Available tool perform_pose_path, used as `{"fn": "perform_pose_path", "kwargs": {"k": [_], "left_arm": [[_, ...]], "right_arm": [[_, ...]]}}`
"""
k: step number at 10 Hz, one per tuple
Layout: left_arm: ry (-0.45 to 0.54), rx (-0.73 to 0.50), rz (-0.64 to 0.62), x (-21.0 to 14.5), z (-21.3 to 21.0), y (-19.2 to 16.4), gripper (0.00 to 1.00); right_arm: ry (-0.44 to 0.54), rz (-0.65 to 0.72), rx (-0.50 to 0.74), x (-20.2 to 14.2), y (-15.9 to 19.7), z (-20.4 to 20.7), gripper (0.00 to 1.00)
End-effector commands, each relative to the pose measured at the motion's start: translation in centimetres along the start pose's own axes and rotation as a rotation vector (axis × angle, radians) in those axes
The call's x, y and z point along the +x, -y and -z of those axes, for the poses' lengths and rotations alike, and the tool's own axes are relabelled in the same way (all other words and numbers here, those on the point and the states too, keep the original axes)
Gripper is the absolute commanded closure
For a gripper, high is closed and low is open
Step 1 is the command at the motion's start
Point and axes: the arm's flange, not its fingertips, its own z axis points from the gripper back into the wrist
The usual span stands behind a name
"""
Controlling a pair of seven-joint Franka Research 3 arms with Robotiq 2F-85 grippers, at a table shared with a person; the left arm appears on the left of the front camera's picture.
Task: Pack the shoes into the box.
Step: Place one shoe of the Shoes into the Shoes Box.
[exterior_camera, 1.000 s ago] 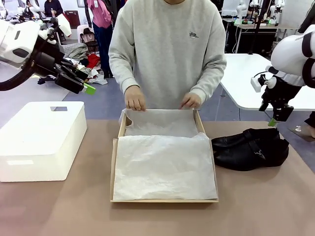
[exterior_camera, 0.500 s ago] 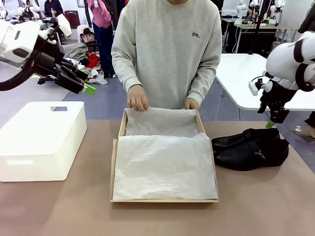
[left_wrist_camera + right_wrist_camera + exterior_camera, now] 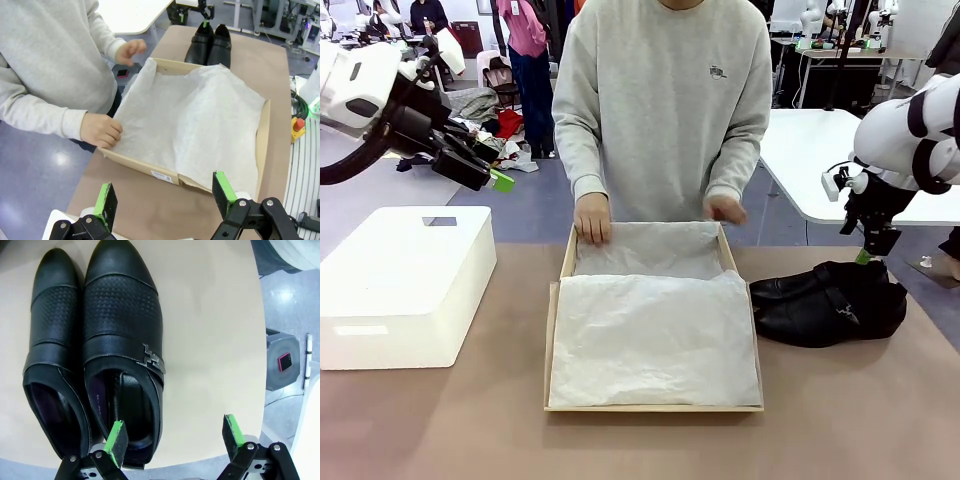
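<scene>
The box lies open mid-table, lined with white tissue paper. A person's hand presses the paper at the far left corner while the other hand hovers at the far right corner. The shoes, black and glossy, lie side by side to the right of the box. My right gripper hangs open just above their heel end; in the right wrist view it straddles the rim of the buckled shoe. My left gripper is open, high at the left, looking down on the box and the shoes.
A white plastic bin stands on the table left of the box. The person stands close against the far edge. A white side table sits behind my right arm. Bare brown tabletop runs along the front.
My right gripper has come down and slightly left toward the shoes' heels. The person's hands have shifted along the far edge of the paper; one has lifted off. My left arm is still.
</scene>
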Motion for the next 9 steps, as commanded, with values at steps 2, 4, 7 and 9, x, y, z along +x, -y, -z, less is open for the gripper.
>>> {"fn": "perform_pose_path", "kwargs": {"k": [2, 4, 7, 9], "left_arm": [[0.019, -0.014, 0.012, -0.1, 0.0, -0.3, 0.0], [0.019, -0.014, 0.012, -0.1, 0.0, -0.3, 0.0], [0.019, -0.014, 0.012, -0.1, 0.0, -0.3, 0.0], [0.019, -0.014, 0.012, -0.1, 0.0, -0.3, 0.0]], "right_arm": [[0.033, 0.001, 0.011, -0.2, 1.1, 1.0, 0.0], [0.037, 0.006, 0.029, -0.2, 1.3, 1.7, 0.0], [0.045, 0.005, 0.049, 0.0, 1.5, 2.8, 0.0], [0.034, 0.003, 0.061, 0.1, 1.6, 3.6, 0.0]]}}
